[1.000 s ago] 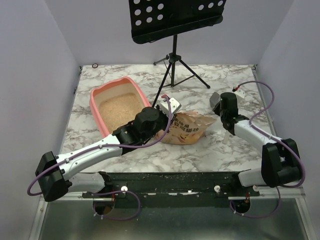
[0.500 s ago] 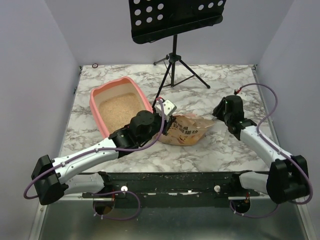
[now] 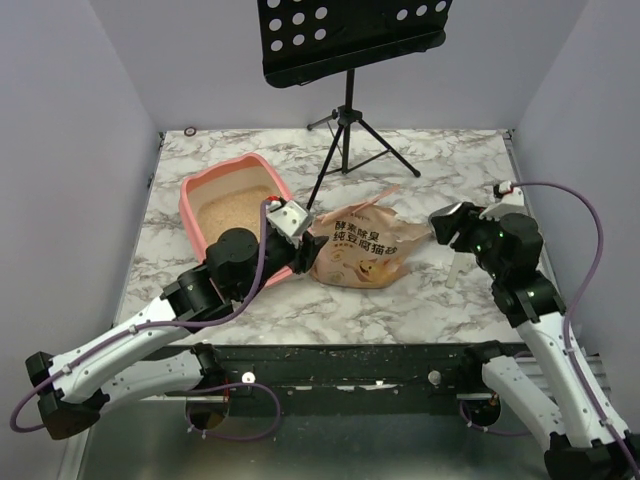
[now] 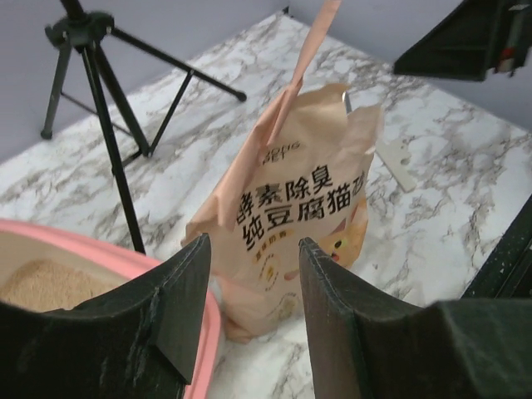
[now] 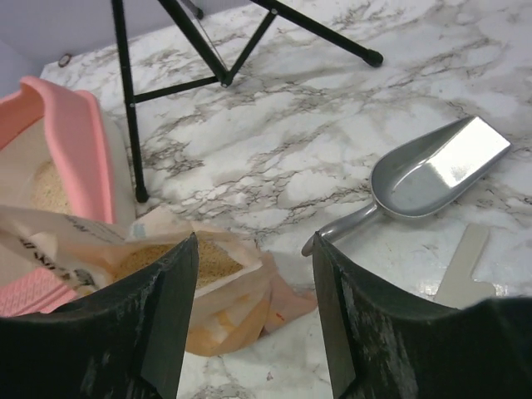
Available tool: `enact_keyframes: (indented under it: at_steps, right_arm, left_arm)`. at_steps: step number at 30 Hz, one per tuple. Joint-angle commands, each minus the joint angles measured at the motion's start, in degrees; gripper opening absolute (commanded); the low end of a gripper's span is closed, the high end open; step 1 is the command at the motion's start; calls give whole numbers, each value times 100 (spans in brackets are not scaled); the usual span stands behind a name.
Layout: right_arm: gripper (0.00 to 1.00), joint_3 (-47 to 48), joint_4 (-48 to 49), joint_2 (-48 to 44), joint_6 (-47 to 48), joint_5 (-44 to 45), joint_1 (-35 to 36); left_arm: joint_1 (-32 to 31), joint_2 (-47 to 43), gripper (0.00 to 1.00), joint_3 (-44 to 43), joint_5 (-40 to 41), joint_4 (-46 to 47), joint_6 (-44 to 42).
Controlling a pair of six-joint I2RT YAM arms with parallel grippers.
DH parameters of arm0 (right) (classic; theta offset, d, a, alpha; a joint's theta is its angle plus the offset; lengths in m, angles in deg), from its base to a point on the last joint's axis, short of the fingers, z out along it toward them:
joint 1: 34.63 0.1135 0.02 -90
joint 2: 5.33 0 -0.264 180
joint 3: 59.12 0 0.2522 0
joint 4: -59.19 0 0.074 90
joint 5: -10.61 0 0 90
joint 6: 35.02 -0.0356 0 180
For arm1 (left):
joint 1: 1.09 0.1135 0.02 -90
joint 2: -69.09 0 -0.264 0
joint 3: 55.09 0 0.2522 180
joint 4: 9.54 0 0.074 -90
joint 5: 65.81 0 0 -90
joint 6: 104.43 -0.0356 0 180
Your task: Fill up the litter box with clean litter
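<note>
Though perhaps shallow, clean litter [image 3: 232,211] inside litter box [image 3: 189,216], bag [image 3: 365,250] alongside.

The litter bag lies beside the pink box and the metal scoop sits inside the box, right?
No. The metal scoop lies on the marble table, beside the bag, not inside the litter box; the right wrist view shows it.

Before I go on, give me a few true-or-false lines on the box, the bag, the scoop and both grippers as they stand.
The litter box already holds litter. True.
The left gripper is shut on the bag. False: it is open, gripping nothing.
The bag's mouth is open, litter showing inside. True.
The metal scoop lies in the litter box. False: it lies on the table.
The right gripper holds the scoop. False: it is open and empty.
</note>
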Motion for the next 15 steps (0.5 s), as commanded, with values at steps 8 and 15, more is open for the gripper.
enact_keyframes:
  at_steps: [8,15]
  right_arm:
    - [61,294,-1067,-859,354,-1235,-18]
    - [49,206,-1032,-1026,328,-1561,-18]
  left_arm:
    - [48,512,23,1143,-95,-532,2411]
    - [285,1399,0,1513,222,-91,2860]
